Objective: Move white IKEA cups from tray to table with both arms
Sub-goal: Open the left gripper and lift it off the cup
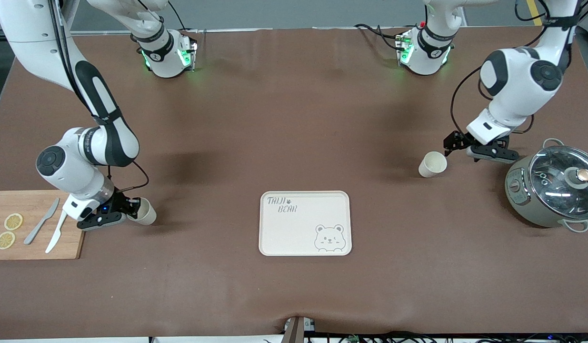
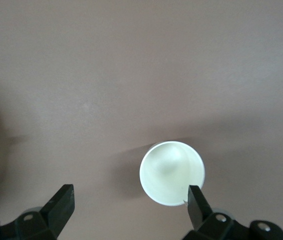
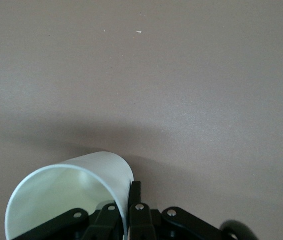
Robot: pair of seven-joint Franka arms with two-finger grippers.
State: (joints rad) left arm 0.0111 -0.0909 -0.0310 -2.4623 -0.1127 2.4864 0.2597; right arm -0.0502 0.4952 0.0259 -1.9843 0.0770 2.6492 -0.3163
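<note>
One white cup [image 1: 433,164] stands upright on the brown table toward the left arm's end. My left gripper [image 1: 454,143] hovers high beside it, open and empty. In the left wrist view the cup [image 2: 172,172] sits just off one black fingertip [image 2: 197,199], not between the fingers; the gripper [image 2: 130,200] is spread wide. My right gripper [image 1: 128,209] is shut on the rim wall of the second white cup [image 1: 144,212], held tilted just above the table beside the wooden board. In the right wrist view one finger [image 3: 134,197] is outside this cup [image 3: 71,192] and one inside.
A cream bear tray [image 1: 305,223] lies in the middle, nearer the front camera than both cups. A grey-green pot with a glass lid [image 1: 553,186] stands close beside the left gripper. A wooden board [image 1: 34,224] with lemon slices and two knives lies by the right gripper.
</note>
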